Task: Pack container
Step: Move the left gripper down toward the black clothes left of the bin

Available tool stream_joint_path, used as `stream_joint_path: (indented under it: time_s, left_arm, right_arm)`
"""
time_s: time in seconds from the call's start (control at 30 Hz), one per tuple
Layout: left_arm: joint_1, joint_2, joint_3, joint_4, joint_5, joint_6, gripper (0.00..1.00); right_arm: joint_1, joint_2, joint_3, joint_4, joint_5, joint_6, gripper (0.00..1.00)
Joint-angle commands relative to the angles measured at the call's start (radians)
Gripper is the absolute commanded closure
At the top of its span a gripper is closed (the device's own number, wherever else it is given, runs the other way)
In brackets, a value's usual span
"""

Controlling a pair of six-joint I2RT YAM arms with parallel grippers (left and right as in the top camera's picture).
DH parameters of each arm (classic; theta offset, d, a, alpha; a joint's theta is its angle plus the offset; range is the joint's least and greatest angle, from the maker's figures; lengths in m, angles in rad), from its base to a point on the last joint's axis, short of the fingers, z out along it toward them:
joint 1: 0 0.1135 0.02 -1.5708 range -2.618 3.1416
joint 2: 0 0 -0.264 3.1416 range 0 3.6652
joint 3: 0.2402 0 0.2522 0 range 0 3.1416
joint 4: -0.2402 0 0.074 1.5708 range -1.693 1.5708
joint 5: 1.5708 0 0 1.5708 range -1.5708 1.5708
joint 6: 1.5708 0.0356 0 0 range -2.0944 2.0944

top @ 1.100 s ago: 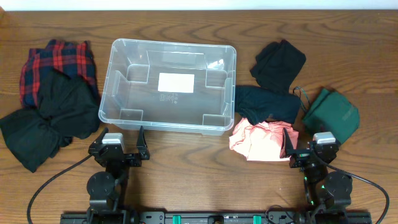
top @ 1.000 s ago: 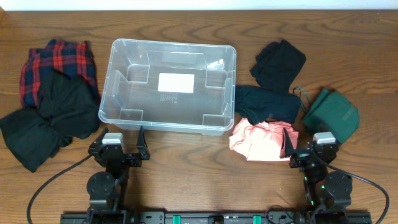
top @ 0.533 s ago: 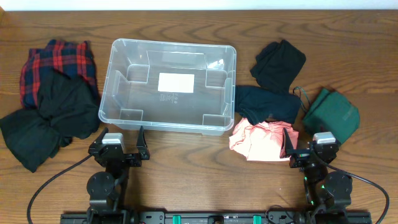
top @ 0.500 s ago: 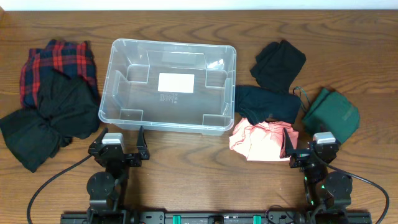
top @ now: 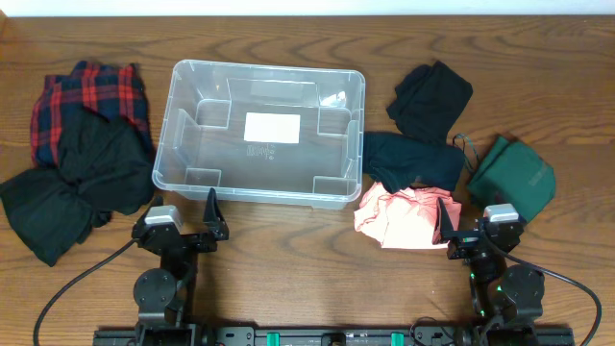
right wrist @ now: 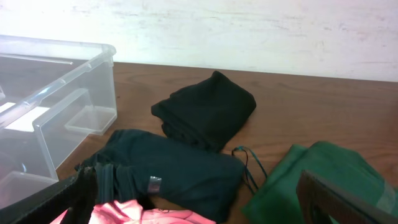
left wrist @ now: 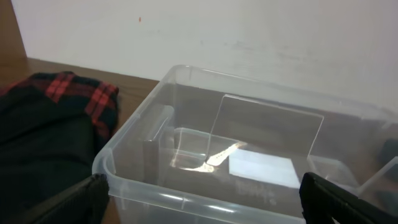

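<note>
"So, what did the overhead camera show that the wrist cameras did not?"

"It showed everything together. The container (top: 279,163) stood in the middle of the table (top: 288,274). To its left lay a red plaid cloth (top: 86,91) and a black pile (top: 101,159). To its right lay a folded black cloth (top: 432,96), a dark cloth (top: 413,159), a pink cloth (top: 399,219) and a green cloth (top: 514,173). The left wrist camera saw only the container and the cloths left of it. The right wrist camera saw only one corner of the container, but it showed a small tag (right wrist: 151,183) on the dark cloth and a thin cord (right wrist: 249,163) beside the green one."

"And the grippers?"

"Both were spread wide and held nothing. The left gripper (top: 178,217) stood just before the container's near wall, apart from it. The right gripper (top: 483,223) stood off the near right corner, at the pink cloth. Whether a finger touched that cloth, I could not tell."

"How did the container look?"

"Clear and upright, with rounded corners, moulded steps (top: 204,176) inside and a white label (top: 272,127) on its bare base."
</note>
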Motion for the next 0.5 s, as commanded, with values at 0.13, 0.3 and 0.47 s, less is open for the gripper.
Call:
stream_joint_path:
  time_s: [0.13, 0.3, 0.47]
  left_arm:
    - [0.003, 0.094, 0.145, 0.029, -0.012, -0.077, 0.02]
    - [0.003, 0.351, 0.339, 0.027, -0.012, -0.076, 0.02]
    - [0.006, 0.762, 0.635, -0.007, -0.012, -0.053, 0.02]
  right_arm:
    - [-0.003, -0.005, -0.004, 0.002, 0.01, -0.014, 0.01]
    - [-0.003, -0.005, -0.004, 0.002, 0.01, -0.014, 0.01]
    - [-0.003, -0.005, -0.004, 0.002, 0.01, -0.014, 0.01]
